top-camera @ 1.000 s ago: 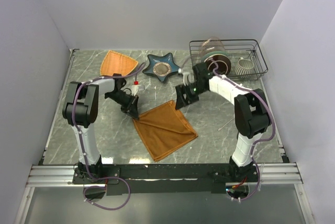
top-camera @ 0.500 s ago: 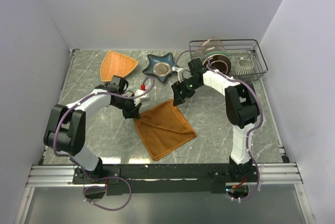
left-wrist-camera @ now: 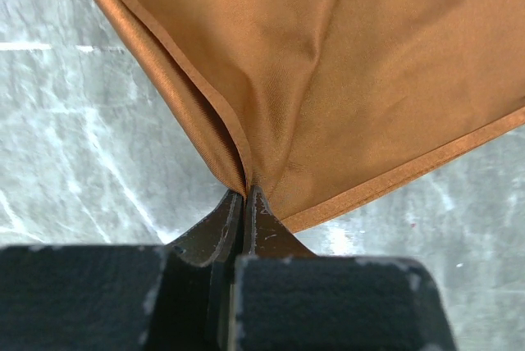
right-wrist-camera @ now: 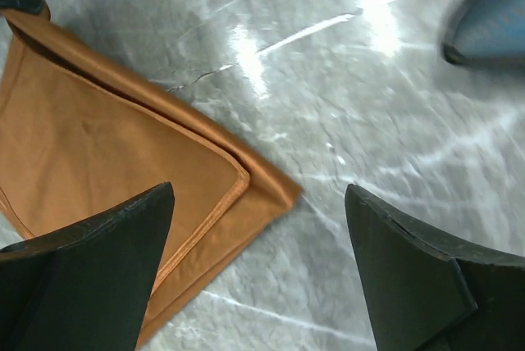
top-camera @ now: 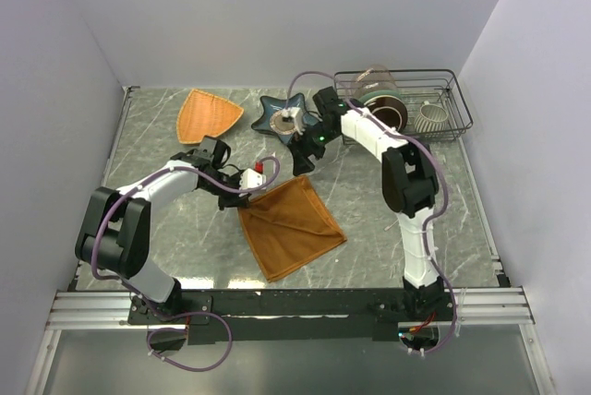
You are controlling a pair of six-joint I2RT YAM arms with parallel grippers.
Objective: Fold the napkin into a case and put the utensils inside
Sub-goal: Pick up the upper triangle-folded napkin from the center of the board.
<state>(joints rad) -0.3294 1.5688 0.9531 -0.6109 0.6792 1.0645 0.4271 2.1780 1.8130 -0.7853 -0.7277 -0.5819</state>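
Left gripper [left-wrist-camera: 244,203] clamped on a corner of the napkin [left-wrist-camera: 328,80], cloth fanning out ahead of its tips, right gripper [right-wrist-camera: 258,195] spread wide over another corner, right wrist view alone showing doubled hemmed layers there, top view and right wrist view both showing a blue star dish [top-camera: 284,118] just beyond it

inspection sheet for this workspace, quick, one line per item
surface: grey marbled table, no spills seen
job's things: napkin lies flat, doubled over; utensils not seen
clutter: triangular woven plate, star dish and wire rack, all at the far side
end effectors: left end effector shut on a napkin corner; right end effector open over the napkin's far corner, contact cannot be told
cables: purple cables loop loose along both arms
surroundings: plain walls on three sides, metal rail at the near edge
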